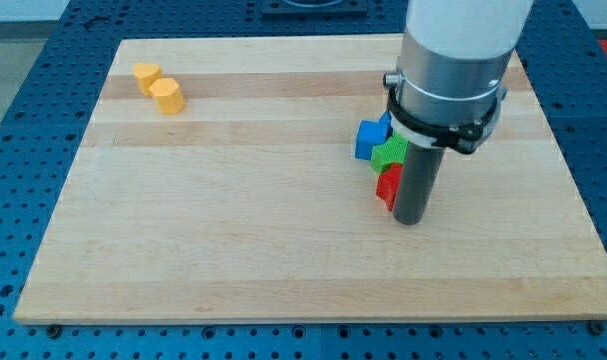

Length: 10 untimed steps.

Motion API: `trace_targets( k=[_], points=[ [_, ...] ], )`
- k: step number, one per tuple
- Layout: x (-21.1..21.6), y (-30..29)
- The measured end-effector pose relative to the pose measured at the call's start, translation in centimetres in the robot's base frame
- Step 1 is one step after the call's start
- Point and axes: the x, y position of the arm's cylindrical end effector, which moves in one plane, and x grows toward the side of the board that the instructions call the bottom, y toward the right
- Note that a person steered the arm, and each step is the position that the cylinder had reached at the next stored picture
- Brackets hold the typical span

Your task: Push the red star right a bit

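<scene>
The red star (pixel 386 187) lies right of the board's middle, partly hidden behind my rod. My tip (pixel 410 221) rests on the board just to the view's right of it and slightly below, touching or nearly touching its edge. A green block (pixel 388 154) sits directly above the red star, touching it. A blue block (pixel 368 139) sits above and to the left of the green one; another blue piece (pixel 385 123) shows behind it, partly hidden by the arm.
Two yellow blocks (pixel 146 76) (pixel 168 96) lie together near the board's top left. The wooden board (pixel 233 230) lies on a blue perforated table (pixel 23 120). The arm's grey body (pixel 453 70) hides the board's top right.
</scene>
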Motion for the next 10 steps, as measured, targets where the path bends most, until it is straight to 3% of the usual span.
trace_targets(
  k=[2,4,5,10],
  points=[
    [3.9,1.4],
    [3.0,-9.7],
    [1.0,-9.7],
    [-0.5,3.3]
  ],
)
